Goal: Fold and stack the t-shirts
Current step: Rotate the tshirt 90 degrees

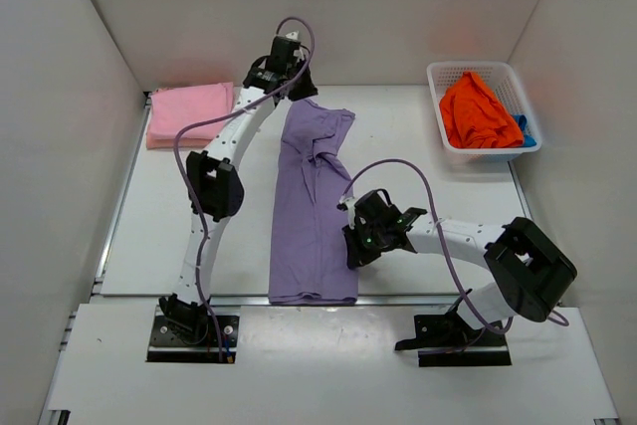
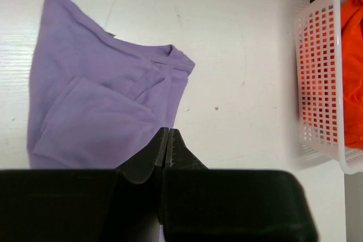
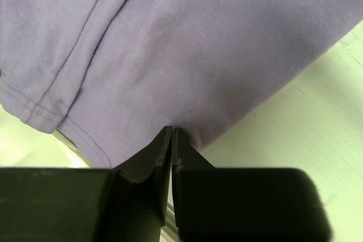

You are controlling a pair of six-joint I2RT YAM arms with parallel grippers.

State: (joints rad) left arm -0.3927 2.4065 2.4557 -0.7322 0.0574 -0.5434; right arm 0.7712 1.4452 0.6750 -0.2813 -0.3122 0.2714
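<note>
The lavender purple t-shirt lies folded lengthwise down the middle of the table. My right gripper is at its right edge, shut on a pinch of the purple cloth, which puckers at the tips. My left gripper is shut and raised over the shirt's far end. In the left wrist view its tips line up with the edge of the shirt, and no cloth shows between them. A folded pink t-shirt lies at the far left. The orange t-shirt and the blue one are in the basket.
The white lattice basket stands at the far right corner and also shows in the left wrist view, with orange cloth inside. White walls close in the table on three sides.
</note>
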